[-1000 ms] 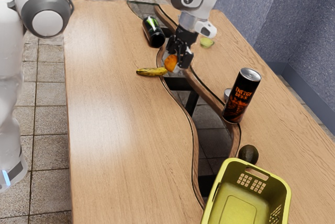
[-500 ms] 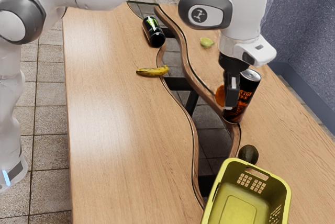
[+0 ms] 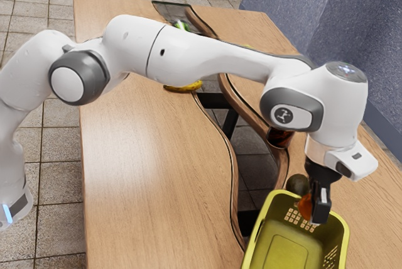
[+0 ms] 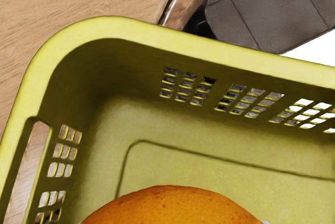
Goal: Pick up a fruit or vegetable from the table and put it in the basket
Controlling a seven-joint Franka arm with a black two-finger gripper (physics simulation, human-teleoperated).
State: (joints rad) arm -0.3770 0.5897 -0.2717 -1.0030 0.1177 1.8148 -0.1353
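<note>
Across the wooden counter (image 3: 144,156), the arm (image 3: 188,49) reaches out to the basket (image 3: 286,253), which sits at five o'clock in the exterior view. The jaws are closed in on the orange (image 4: 170,207), pinching it above the basket's opening. So the pick-up is done and the carry looks all but done; lowering and letting go are left.

Counting down by size: one counter, one arm, one basket. Two cans, each partly hidden: a dark can (image 3: 281,136) at three o'clock and a green-marked can (image 3: 181,26) near twelve. One banana (image 3: 185,85) at eleven, one avocado (image 3: 297,185) just outside the basket's twelve o'clock rim, one orange.
</note>
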